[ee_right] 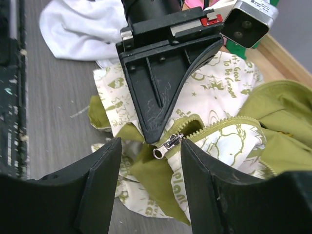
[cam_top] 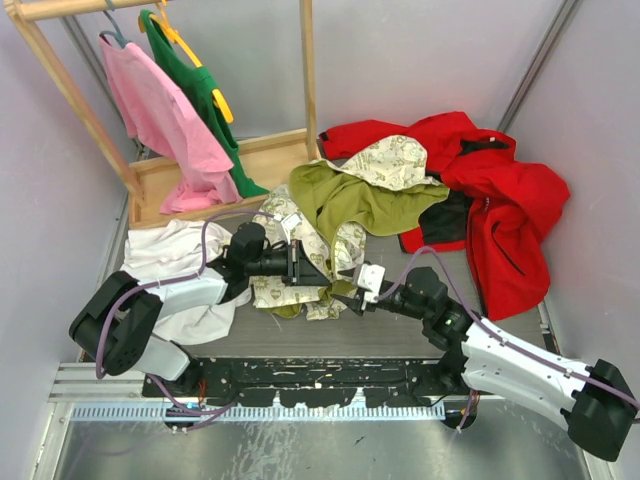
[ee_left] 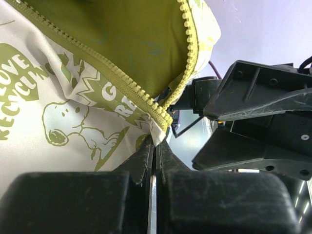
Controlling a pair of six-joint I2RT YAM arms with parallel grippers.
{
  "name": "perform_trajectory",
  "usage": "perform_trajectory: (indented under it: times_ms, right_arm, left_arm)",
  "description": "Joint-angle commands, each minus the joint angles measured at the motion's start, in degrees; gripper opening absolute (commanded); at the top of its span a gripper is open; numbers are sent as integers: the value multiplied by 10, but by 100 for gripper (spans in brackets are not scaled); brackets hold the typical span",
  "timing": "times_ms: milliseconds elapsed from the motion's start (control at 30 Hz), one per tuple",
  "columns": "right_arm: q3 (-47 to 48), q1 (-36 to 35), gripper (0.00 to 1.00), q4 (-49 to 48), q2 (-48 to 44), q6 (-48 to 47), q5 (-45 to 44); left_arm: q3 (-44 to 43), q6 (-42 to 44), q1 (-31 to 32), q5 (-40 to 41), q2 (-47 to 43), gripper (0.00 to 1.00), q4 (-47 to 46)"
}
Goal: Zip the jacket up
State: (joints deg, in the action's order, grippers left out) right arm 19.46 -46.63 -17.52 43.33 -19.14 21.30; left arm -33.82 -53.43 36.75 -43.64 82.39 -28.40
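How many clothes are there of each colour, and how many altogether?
1 pink shirt
1 green shirt
1 red jacket
1 olive-and-cream jacket
1 white garment
Total: 5

Soft, even light fills the overhead view. The jacket [cam_top: 370,200] casts only faint shadows, and the metal sheet [cam_top: 300,445] at the near edge shows dull glare. In the left wrist view the left gripper's fingers [ee_left: 87,200] are dark and blurred, while the zipper teeth [ee_left: 122,85] are sharp. The right gripper's fingers [ee_right: 100,190] blur near the lens, and the zipper pull [ee_right: 165,145] glints.
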Motion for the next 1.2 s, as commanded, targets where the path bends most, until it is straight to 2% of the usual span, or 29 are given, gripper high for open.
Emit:
perform_trajectory:
  times_ms: [0, 200, 500, 1167]
  right_arm:
    - [-5, -49, 56, -16, -28, -136, -98]
    - [-8, -107, 54, -16, -11, -220, -176]
    - [-25, -143, 41, -35, 4, -292, -236]
    - [-30, -173, 41, -101, 83, -356, -297]
  left_arm:
    - [-23, -8, -1, -22, -13, 0, -15]
    - [-22, -3, -1, -26, -18, 0, -6]
    - [-26, 14, -1, -20, -26, 0, 19]
    - [-26, 16, 0, -26, -27, 0, 28]
